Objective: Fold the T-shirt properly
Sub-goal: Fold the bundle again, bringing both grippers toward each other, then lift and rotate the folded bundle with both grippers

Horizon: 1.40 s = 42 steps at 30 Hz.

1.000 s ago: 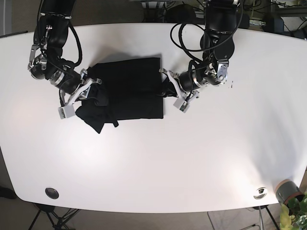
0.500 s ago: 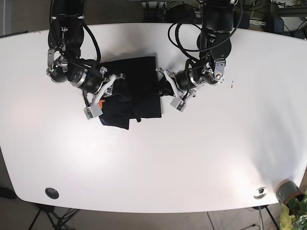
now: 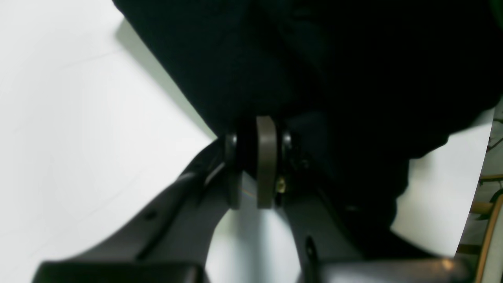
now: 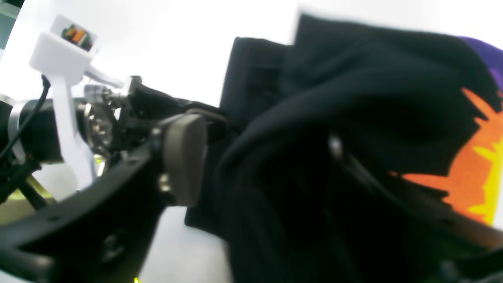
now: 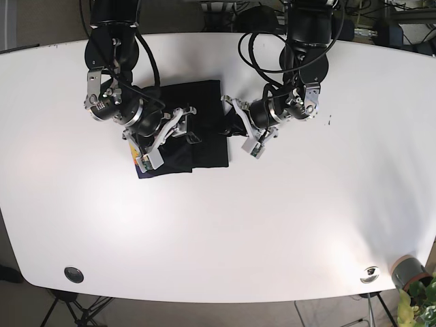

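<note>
Nearest the camera in the base view, the white bench lies bare across the lower frame, with a small dark disc near its lower left edge, a shiny metal piece near the lower right edge, and a grey cylinder at the lower right corner beside green leaves. Further up, in the upper middle of the frame, the black T-shirt sits on the bench as a compact, partly folded bundle. Over its middle the right gripper is above the cloth; the right wrist view shows black fabric with an orange and yellow print bunched thickly below its jaws, one grey pad visible at the left, and the jaws are opening. At the bundle's right edge the left gripper meets the cloth; in the left wrist view its jaws stand nearly together, pinching a dark fold of the T-shirt
</note>
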### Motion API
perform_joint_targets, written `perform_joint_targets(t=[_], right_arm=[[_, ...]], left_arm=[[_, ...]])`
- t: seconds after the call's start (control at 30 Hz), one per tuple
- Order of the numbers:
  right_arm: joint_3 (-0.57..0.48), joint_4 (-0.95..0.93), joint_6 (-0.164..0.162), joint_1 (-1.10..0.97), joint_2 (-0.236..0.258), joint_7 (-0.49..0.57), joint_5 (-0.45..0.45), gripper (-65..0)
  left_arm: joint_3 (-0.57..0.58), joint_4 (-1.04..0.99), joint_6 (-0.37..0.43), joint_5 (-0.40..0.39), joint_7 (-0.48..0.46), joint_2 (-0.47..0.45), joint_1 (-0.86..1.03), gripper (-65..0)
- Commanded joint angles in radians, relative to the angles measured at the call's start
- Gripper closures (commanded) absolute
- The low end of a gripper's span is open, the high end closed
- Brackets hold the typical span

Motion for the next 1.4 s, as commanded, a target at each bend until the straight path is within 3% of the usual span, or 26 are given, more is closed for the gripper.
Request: perform_joint_targets(t=[0.0, 0.37, 0.57, 0.87, 0.97, 1.13, 1.2, 1.37], right_arm=[[-0.029, 0.022, 0.005, 0.025, -0.007, 0.019, -0.014, -40.1], [-0.047, 0.129, 0.012, -0.013, 0.030, 0.019, -0.014, -40.1], [0.029, 0.129, 0.013, -0.039, 0.027, 0.021, -0.014, -40.1], [0.127, 0.126, 0.013, -0.033, 0.027, 0.021, -0.014, -39.8], [0.155, 0.117, 0.013, 0.004, 0.028, 0.021, -0.017, -34.7], [0.186, 0.019, 0.013, 0.088, 0.033, 0.021, -0.023, -16.2], [0.180, -0.040, 0.013, 0.125, 0.059, 0.021, -0.023, -10.8], [0.173, -0.193, 0.013, 0.223, 0.080, 0.038, -0.023, -7.3]], left_arm=[[-0.001, -0.003, 0.002, 0.012, 0.016, 0.000, -0.006, -5.0], [-0.004, -0.034, -0.001, 0.011, 0.016, -0.003, -0.031, -5.0], [-0.005, -0.016, -0.005, 0.008, 0.016, -0.004, -0.032, -5.0], [-0.007, 0.191, -0.005, 0.009, 0.017, -0.027, -0.004, -4.9], [-0.004, 0.288, -0.005, 0.009, 0.017, -0.061, 0.008, -4.9], [0.036, 0.408, -0.005, 0.015, 0.023, -0.073, 0.022, -4.9], [0.084, 0.432, -0.005, 0.015, 0.023, -0.087, 0.032, -4.9], [0.234, 0.429, 0.002, 0.015, 0.016, -0.101, 0.029, -4.9]])
